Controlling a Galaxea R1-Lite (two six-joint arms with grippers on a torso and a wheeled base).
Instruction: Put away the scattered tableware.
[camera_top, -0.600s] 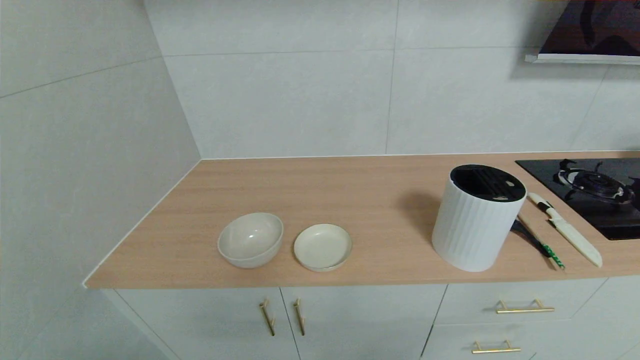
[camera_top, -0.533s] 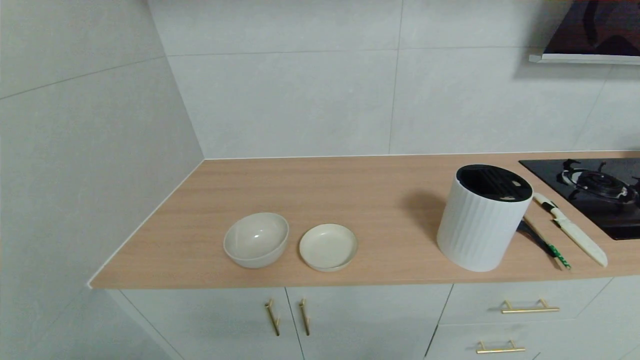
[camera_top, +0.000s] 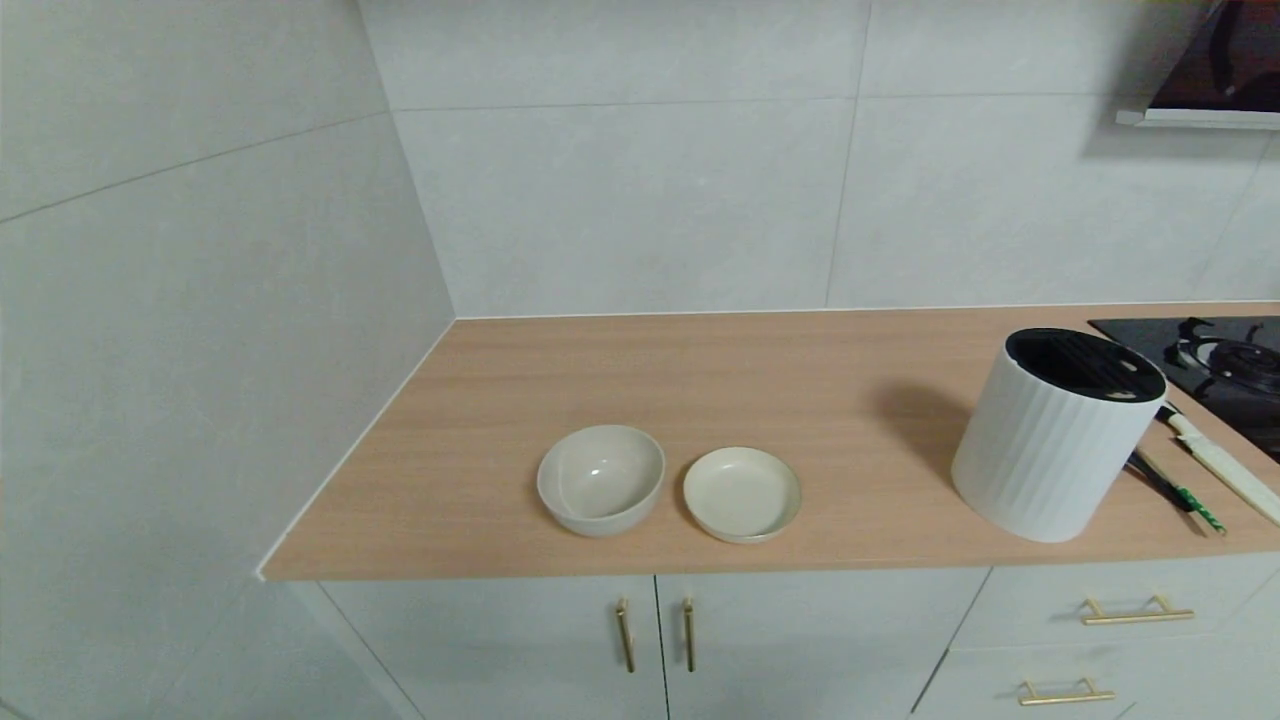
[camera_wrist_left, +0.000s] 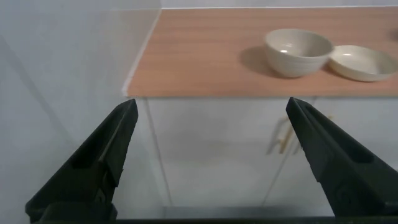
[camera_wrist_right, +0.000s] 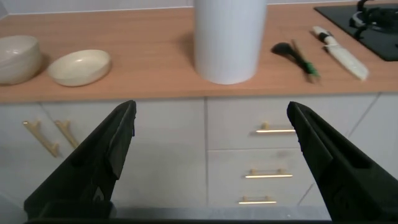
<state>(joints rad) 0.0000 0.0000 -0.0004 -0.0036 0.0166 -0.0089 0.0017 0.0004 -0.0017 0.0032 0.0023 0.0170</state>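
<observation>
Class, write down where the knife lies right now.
In the head view, the knife lies flat on the countertop at the right, between the gas hob and the green-patterned stick beside the white holder.

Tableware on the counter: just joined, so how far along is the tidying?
Nothing looks put away. In hand: nothing; left gripper and right gripper hang open. Remaining: bowl, small plate, plus chopsticks and knife lying beside the ribbed holder.

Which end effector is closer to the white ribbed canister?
Right. The right end effector sits directly in front of the canister; the left end effector is farther off, facing the bowl.
</observation>
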